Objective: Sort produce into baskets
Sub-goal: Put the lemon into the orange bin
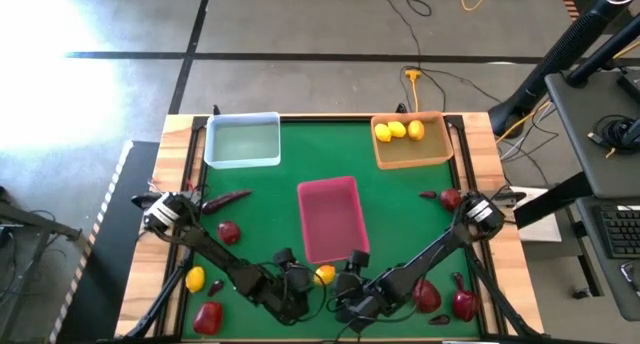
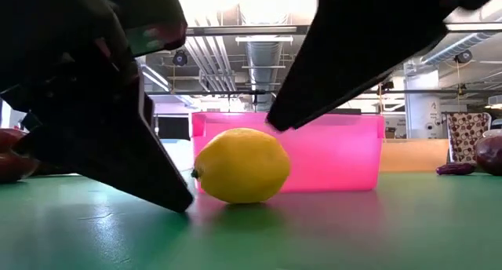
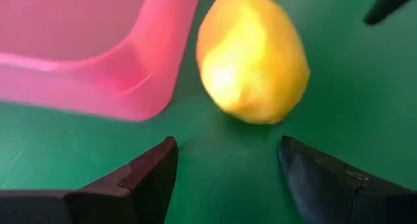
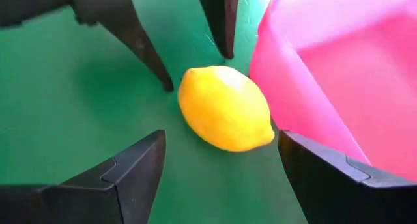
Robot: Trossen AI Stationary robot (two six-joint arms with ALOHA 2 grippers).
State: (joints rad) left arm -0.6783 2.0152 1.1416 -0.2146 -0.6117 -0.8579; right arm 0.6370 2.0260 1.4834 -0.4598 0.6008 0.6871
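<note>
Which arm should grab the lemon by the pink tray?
Probably the right. Both grippers are open at the lemon beside the pink tray, but the right gripper has its fingertips above it, while the left gripper sits short of it, and the lemons' tan tray is on the right.

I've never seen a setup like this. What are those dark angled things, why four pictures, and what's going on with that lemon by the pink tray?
The dark things are two robot arms, each ending in a two-finger gripper. One picture looks down on the whole table, one looks level across the tabletop, and two come from cameras on the arms' wrists.

On the green table sit three trays: a pale blue tray, a pink tray and a tan tray holding three lemons. Red fruits and dark maroon pieces lie scattered around.

Both grippers meet at one lemon lying beside the pink tray's near end. The left gripper and right gripper are each open, fingers close to it. Nothing is held yet.
</note>
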